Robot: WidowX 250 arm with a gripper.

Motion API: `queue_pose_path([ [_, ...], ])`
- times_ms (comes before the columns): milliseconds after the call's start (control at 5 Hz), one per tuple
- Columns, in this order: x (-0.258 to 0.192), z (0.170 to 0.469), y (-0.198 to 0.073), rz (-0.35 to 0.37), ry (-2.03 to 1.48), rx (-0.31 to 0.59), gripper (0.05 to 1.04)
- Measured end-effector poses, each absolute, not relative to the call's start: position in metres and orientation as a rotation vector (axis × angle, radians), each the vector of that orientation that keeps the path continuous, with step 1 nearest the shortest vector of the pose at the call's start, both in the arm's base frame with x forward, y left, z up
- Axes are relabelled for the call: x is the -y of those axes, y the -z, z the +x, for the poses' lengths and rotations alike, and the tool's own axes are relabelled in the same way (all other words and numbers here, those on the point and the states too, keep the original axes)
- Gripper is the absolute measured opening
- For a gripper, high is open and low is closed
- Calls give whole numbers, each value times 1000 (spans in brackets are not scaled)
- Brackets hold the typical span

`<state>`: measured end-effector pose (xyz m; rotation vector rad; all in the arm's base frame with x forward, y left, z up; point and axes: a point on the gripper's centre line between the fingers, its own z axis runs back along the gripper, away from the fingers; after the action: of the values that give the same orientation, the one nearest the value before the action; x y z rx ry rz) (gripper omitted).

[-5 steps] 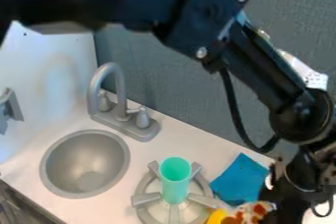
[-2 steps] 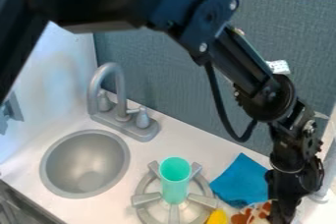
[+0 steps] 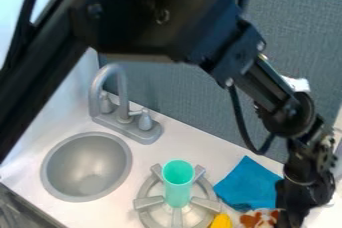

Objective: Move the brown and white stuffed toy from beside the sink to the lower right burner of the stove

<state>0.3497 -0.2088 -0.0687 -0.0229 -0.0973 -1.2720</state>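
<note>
The gripper (image 3: 290, 217) hangs low at the right side of the view, near the bottom edge, and the spotted thing (image 3: 258, 218) is just at its left, so close that I cannot tell if they touch. Only one arm is here, so this one is the nearer. How the jaws stand, wide or narrow, I cannot tell, nor whether they hold something. The long axis of the spotted thing I also cannot tell, because the bottom edge cuts it. It looks white with brown-red patches. It lies on the counter (image 3: 195, 147), between the gripper and the yellow thing (image 3: 221, 221), which is bright and smooth. The blue cloth (image 3: 247, 184) is flat, one corner pointing away, just behind the spotted thing. More to the left, the green cup (image 3: 178, 192) is upright on the burner (image 3: 148, 202), with its open mouth up.
</note>
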Motion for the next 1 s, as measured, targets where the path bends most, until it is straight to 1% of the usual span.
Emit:
queue_pose_path([
  [200, 216, 338, 70, -23, 1317, 59, 587],
  [400, 225, 332, 71, -42, 1330, 68, 587],
  [600, 227, 332, 71, -56, 1322, 76, 637],
  [800, 228, 329, 76, -73, 1320, 49, 936],
  [1000, 218, 322, 83, -57, 1279, 27, 1012],
])
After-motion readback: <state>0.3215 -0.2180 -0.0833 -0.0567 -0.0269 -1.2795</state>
